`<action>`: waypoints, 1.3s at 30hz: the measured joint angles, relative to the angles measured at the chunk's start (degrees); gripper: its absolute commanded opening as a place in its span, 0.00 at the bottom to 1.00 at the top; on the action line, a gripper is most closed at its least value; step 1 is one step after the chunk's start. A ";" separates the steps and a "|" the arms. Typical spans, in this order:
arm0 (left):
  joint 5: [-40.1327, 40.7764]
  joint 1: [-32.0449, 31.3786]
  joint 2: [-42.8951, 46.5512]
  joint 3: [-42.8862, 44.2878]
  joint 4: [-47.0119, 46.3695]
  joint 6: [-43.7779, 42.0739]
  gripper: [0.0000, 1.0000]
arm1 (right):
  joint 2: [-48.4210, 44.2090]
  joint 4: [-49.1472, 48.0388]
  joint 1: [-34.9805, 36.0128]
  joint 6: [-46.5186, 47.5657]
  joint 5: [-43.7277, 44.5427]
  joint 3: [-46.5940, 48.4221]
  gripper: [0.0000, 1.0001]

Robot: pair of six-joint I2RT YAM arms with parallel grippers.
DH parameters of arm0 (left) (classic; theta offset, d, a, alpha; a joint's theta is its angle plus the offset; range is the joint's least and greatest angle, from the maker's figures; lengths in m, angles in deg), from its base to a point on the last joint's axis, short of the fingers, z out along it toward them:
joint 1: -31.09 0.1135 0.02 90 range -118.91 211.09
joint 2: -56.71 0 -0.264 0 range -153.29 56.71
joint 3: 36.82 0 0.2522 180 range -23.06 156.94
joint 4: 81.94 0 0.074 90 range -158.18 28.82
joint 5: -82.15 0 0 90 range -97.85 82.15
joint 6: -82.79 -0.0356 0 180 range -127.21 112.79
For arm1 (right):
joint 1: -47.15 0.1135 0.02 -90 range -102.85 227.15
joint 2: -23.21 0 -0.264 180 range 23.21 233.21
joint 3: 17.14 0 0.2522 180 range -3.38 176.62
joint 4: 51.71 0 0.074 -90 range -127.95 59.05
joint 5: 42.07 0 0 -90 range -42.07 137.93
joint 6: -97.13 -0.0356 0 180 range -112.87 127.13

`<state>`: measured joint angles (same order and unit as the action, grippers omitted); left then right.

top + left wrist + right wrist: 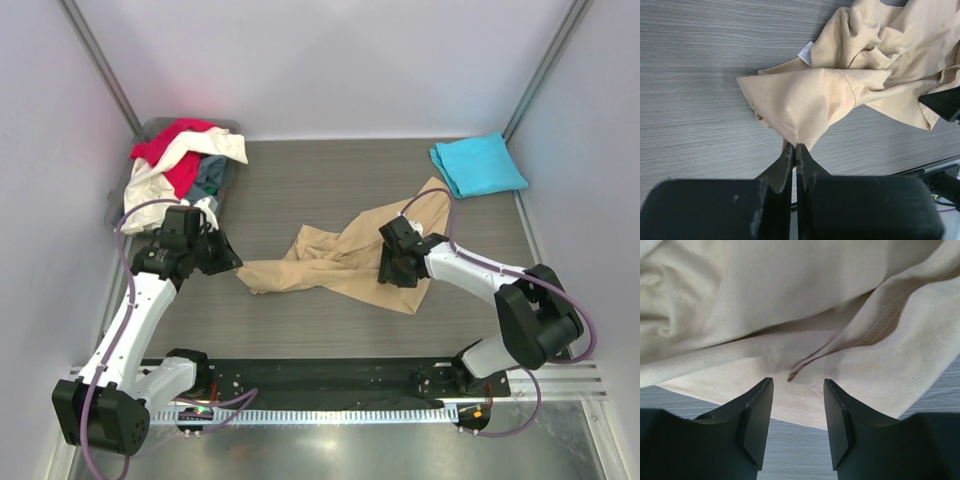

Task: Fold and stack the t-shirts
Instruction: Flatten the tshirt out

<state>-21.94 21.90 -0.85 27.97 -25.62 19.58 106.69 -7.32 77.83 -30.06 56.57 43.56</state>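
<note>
The tan t-shirt (340,260) lies crumpled and partly spread across the middle of the desk (320,180), one end drawn out in a point toward the left arm and the other bunched under the right arm. In the left wrist view the tan t-shirt (810,95) shows a sleeve-like flap and a small white label (805,52) near its upper edge, with bare grey desk (690,75) on the left.

The left pincer (235,265) sits at the cloth's left tip. Seen close, the left pincer (795,147) has its jaws pressed together on a pinched fold of the tan cloth, which tapers down into the fingertips.

The right pincer (392,275) rests over the shirt's right part, pointing down at it. From its own camera, the right pincer (797,382) stands with a moderate gap between the jaws and nothing in that gap; the folds and a stitched hem of the tan t-shirt (790,300) lie just beyond the tips, and a strip of desk (795,455) shows below.

The turquoise t-shirt (478,165) lies folded flat at the far right corner of the desk, well apart from both arms.

At the far left corner stands the grey bin (152,127). It holds a loose heap: a red t-shirt (175,140) on top, a white t-shirt (215,145) draped across it and over the near edge, and a dark blue-grey t-shirt (212,175) partly hidden beneath them.
</note>
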 measured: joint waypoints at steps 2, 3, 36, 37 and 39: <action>0.00 0.00 0.00 0.00 -0.11 0.00 0.00 | 0.96 -0.17 0.20 0.02 0.09 0.00 0.49; 0.00 0.00 0.00 -0.02 -0.17 0.00 0.00 | 1.42 -0.24 0.33 0.04 0.26 0.00 0.48; 0.39 0.00 -0.02 0.90 0.87 -0.02 0.00 | -9.16 8.50 0.33 3.04 8.46 4.22 0.01; 0.48 0.00 0.00 2.08 1.77 -0.02 0.00 | -11.39 10.32 0.33 3.06 9.29 6.01 0.01; 0.90 0.00 0.13 5.66 3.76 -0.04 0.00 | -15.56 13.62 0.33 3.26 10.69 10.78 0.01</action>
<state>-21.04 21.90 -0.72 33.63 -21.86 19.54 91.13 6.30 78.16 -26.80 67.26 54.33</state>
